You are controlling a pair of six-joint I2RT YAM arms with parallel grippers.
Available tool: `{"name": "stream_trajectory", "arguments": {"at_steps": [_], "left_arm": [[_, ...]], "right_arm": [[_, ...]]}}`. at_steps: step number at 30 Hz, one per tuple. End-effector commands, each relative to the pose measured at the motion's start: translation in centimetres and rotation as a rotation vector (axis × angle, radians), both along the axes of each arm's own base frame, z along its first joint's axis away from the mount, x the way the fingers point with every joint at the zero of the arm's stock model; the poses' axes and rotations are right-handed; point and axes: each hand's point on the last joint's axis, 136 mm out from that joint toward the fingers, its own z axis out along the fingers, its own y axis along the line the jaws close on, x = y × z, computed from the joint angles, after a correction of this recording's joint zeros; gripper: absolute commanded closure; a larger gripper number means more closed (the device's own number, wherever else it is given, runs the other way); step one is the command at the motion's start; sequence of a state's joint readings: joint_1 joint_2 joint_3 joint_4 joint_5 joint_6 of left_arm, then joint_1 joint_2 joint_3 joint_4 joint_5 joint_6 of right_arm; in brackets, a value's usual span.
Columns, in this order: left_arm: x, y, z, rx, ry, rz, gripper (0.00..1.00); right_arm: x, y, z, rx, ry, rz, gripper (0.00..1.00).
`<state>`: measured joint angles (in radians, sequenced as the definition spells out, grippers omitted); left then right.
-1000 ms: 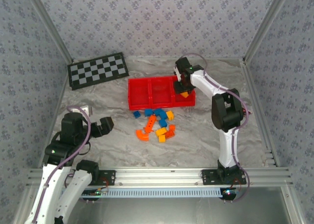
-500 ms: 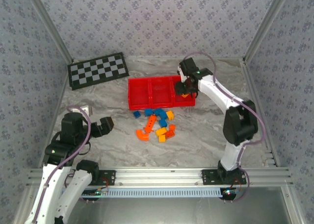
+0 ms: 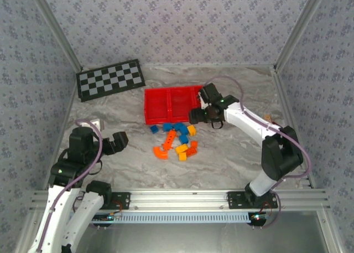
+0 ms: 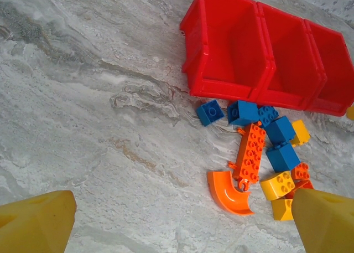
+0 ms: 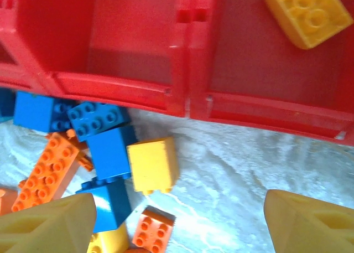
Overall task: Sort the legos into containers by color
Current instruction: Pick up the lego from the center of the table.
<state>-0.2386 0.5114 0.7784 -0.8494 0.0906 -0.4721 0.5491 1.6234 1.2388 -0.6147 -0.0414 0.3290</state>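
Three joined red containers (image 3: 168, 104) stand at mid-table. A yellow brick (image 5: 307, 12) lies inside the right-hand one. In front of them the legos (image 3: 177, 139) are heaped: blue bricks (image 5: 110, 148), a yellow cube (image 5: 152, 165), a long orange brick (image 5: 47, 173), a small orange brick (image 5: 150, 228) and a curved orange piece (image 4: 228, 192). My right gripper (image 3: 194, 115) hovers open over the front wall of the containers and the heap's far edge, its jaws (image 5: 178, 224) holding nothing. My left gripper (image 3: 119, 140) rests wide open and empty (image 4: 180, 225) to the left of the heap.
A black-and-white checkered board (image 3: 110, 79) lies at the back left. A small pale camera mount sits on the left arm's wrist. Patterned walls and metal rails (image 3: 290, 125) close the table in. Bare marbled surface (image 4: 83, 125) stretches between the left gripper and the bricks.
My right gripper opened and let a yellow brick drop into the right-hand container, then drew back toward the heap. The left arm stayed still.
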Motion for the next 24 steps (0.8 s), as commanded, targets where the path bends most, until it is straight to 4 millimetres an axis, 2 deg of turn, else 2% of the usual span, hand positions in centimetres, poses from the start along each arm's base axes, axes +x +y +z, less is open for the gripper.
{"name": "stream_trajectory", "arguments": {"at_steps": [1,5,14,24], "left_arm": [[0.1,-0.5,0.6,-0.013,-0.032,-0.026,0.0],[0.1,-0.5,0.6,-0.012,-0.03,-0.024,0.0],[0.2,-0.5,0.5,-0.011,-0.027,-0.022,0.0],[0.2,-0.4,0.4,-0.009,-0.023,-0.019,0.0]], "right_arm": [[-0.8,1.1,-2.4,-0.074,0.044,0.058,0.15],[-1.3,1.6,-4.2,-0.151,0.067,0.108,0.16],[-1.4,1.6,-6.7,-0.256,0.107,0.15,0.26],[-1.2,2.0,-7.7,-0.285,0.123,0.175,0.39]]}}
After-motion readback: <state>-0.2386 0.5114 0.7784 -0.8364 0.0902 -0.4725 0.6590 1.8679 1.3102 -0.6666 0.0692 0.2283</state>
